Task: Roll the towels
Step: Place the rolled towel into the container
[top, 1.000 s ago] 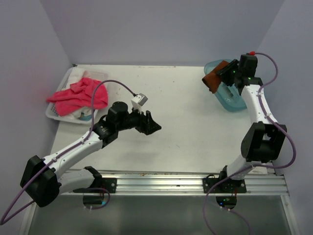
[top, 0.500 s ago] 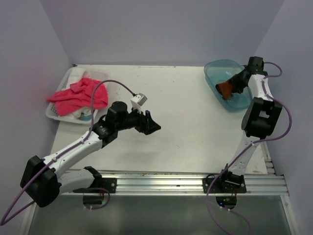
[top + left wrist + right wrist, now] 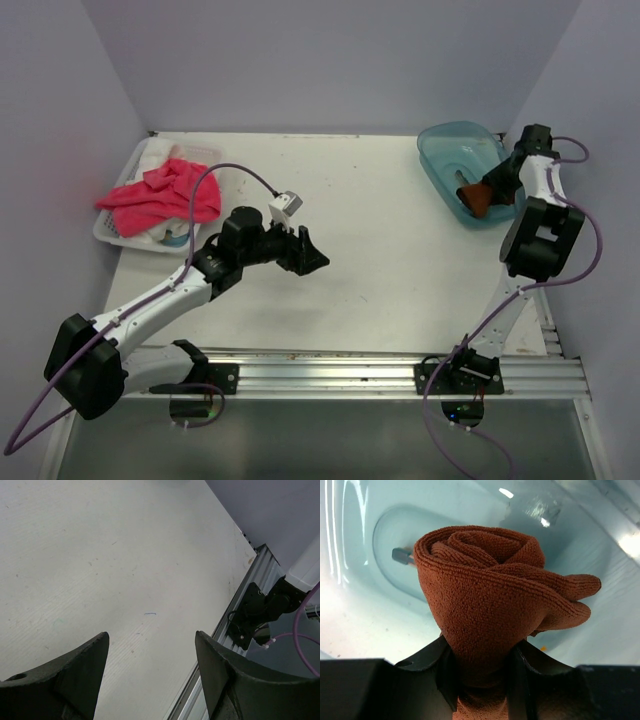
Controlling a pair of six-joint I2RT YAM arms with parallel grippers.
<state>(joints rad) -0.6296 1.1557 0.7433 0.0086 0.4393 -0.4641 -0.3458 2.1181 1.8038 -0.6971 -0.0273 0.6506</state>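
Bright, even light, faint soft shadows, white glare spots on tub (image 3: pixel 540 510)

White table (image 3: pixel 380 250) between lavender walls (image 3: pixel 330 60)

A pale, lightly speckled counter (image 3: pixel 380 250) filled the space between lilac walls (image 3: pixel 330 60). A white slatted basket (image 3: pixel 150 152) sat at its far left corner, with a pale cloth with bluish trim (image 3: pixel 172 236) showing at its near end. A translucent teal tub (image 3: pixel 450 150) stood at the far right corner. A ribbed aluminium rail (image 3: pixel 340 375) ran along the near edge. A short dark thread (image 3: pixel 150 613) lay on the counter.
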